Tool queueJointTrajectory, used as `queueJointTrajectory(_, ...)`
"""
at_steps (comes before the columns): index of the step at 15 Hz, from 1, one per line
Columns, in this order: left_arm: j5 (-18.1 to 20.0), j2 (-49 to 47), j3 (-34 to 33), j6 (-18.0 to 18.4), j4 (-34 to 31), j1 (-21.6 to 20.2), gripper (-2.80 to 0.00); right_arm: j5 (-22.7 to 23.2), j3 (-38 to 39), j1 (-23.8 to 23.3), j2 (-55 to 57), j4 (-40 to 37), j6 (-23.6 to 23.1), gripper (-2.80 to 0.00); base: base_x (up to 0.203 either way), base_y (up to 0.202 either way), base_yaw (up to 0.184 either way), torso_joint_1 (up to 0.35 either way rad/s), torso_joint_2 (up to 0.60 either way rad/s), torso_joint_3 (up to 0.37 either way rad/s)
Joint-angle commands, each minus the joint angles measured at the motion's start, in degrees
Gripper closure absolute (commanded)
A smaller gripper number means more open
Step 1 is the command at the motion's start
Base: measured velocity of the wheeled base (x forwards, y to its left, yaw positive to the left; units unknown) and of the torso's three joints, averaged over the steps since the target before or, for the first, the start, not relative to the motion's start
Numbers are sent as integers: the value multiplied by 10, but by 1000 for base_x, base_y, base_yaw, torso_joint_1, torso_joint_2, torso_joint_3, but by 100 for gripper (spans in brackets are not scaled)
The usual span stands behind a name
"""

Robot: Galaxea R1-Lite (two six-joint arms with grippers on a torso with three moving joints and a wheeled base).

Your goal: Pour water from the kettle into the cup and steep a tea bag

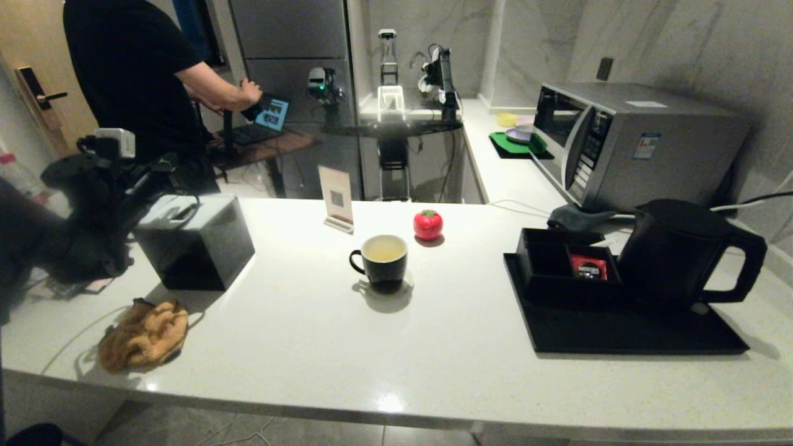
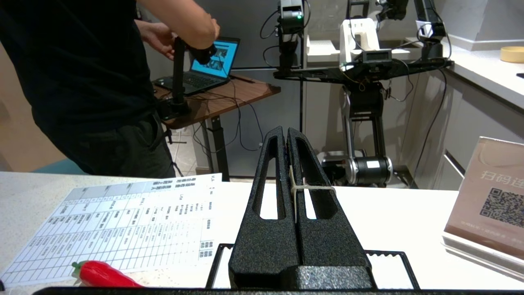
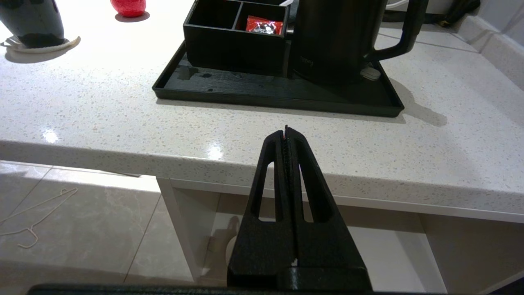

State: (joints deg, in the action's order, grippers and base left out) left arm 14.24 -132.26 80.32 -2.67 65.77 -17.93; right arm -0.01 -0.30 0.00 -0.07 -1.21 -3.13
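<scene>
The left end effector (image 2: 287,131) has its two black fingers pressed together with nothing between them; a pale tie is wrapped around one finger. It hangs over the far left end of the white surface (image 1: 310,334), pointing across it toward a person in black at a laptop stand. Just under and ahead of it lie a printed sheet (image 2: 123,221) and a red chilli-shaped object (image 2: 102,275), with a card stand bearing a code (image 2: 487,205) off to one side. In the head view this arm shows as a dark bulk beside a glossy black box (image 1: 195,244), with a crumpled tan cloth (image 1: 144,334) nearer the front edge. The right end effector (image 3: 286,132) is likewise pressed together and empty, held below and in front of the surface edge — a parked pose, clear of everything. Ahead of it sits a black tray (image 3: 278,92) carrying the kettle (image 1: 675,254), upright with its handle turned outward, touching a low compartment box (image 3: 235,45) that holds a red sachet (image 3: 264,25). Farther off, well apart from both arms, the cup (image 1: 381,260) stands on a pale coaster near a red tomato-shaped object (image 1: 428,224). The cup shows only its pale yellowish inside (image 1: 384,249) — pouring has not begun, and the kettle is still on its tray. No tea bag can be made out in the cup.
</scene>
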Motion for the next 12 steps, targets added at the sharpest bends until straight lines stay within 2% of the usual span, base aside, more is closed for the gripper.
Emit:
queueJointTrajectory(1,1,2,1,-1,4,0,0,0,0,0,1,0,0,0,0,0,0,0,0,0)
queueJointTrajectory(12,4,5,-4,0,4,-17,0,0,0,0,1,0,0,0,0,0,0,0,0,0)
